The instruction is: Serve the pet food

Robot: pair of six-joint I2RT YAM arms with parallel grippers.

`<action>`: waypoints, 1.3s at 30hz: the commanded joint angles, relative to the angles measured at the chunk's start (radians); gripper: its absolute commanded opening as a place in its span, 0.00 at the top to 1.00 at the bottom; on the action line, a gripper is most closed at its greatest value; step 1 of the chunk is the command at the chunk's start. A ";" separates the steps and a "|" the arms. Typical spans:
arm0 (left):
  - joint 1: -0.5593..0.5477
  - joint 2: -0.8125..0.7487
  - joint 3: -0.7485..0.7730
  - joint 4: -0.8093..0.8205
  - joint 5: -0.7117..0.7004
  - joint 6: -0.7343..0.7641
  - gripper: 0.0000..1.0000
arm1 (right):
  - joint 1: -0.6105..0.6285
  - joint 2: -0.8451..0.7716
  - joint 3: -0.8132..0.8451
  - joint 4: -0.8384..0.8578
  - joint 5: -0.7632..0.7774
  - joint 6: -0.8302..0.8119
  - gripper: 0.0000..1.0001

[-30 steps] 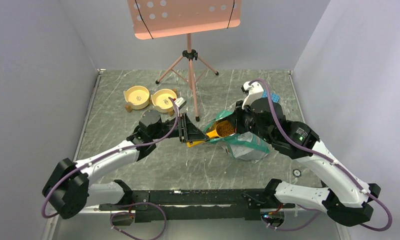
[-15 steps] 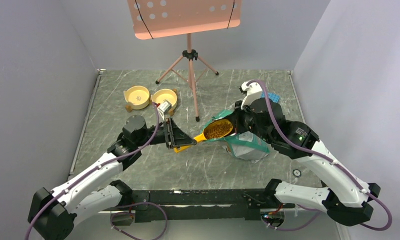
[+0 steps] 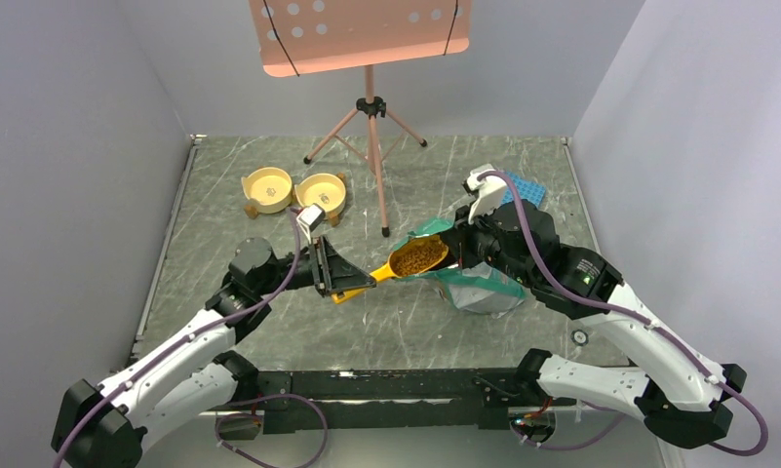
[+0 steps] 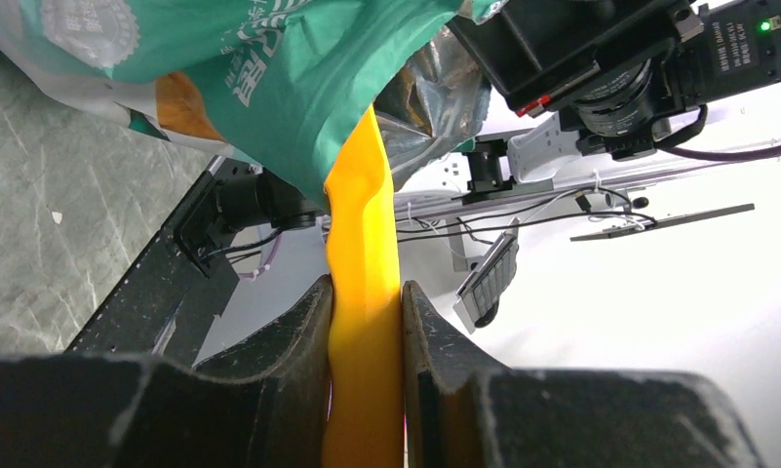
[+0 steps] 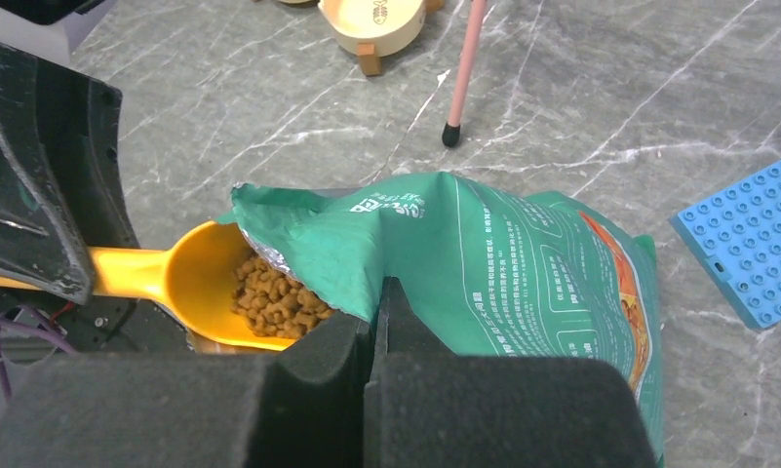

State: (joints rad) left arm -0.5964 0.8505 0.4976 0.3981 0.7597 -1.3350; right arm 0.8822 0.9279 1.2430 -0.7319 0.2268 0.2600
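Note:
Brown kibble pet food (image 3: 420,256) fills the bowl of a yellow scoop (image 3: 398,264), also seen in the right wrist view (image 5: 269,292). My left gripper (image 3: 352,284) is shut on the scoop's handle (image 4: 365,322) and holds the scoop above the table at the mouth of the teal-green bag (image 3: 479,283). My right gripper (image 3: 461,246) is shut on the bag's upper edge (image 5: 406,244) and holds the mouth open. Two yellow pet bowls (image 3: 268,188) (image 3: 320,193) stand at the back left.
A pink music stand (image 3: 370,107) stands behind on tripod legs, one foot (image 5: 451,134) near the bag. A blue studded plate (image 3: 525,189) lies at the back right, also in the right wrist view (image 5: 752,244). The table is grey marble.
My left arm has drawn back to the left with the filled scoop, which is still at the bag's mouth. My right gripper has turned slightly.

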 commanded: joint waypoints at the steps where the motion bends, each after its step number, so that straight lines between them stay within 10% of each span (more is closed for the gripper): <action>1: 0.029 -0.070 0.025 -0.074 -0.010 -0.002 1.00 | -0.009 -0.028 0.006 0.024 0.082 -0.044 1.00; 14: 0.044 -0.084 -0.021 0.014 0.043 -0.084 1.00 | -0.009 -0.013 0.053 0.030 0.144 0.012 1.00; 23: 0.049 0.046 -0.150 0.535 -0.022 -0.522 1.00 | -0.009 -0.003 0.074 0.007 0.123 0.021 1.00; 39: 0.068 -0.058 -0.152 0.416 0.021 -0.511 1.00 | -0.008 0.028 0.109 -0.036 0.267 0.092 1.00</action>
State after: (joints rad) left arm -0.5499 0.8280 0.3107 0.8288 0.7643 -1.8626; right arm 0.8852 0.9630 1.2903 -0.7631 0.3241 0.3180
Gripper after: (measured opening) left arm 0.301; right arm 0.010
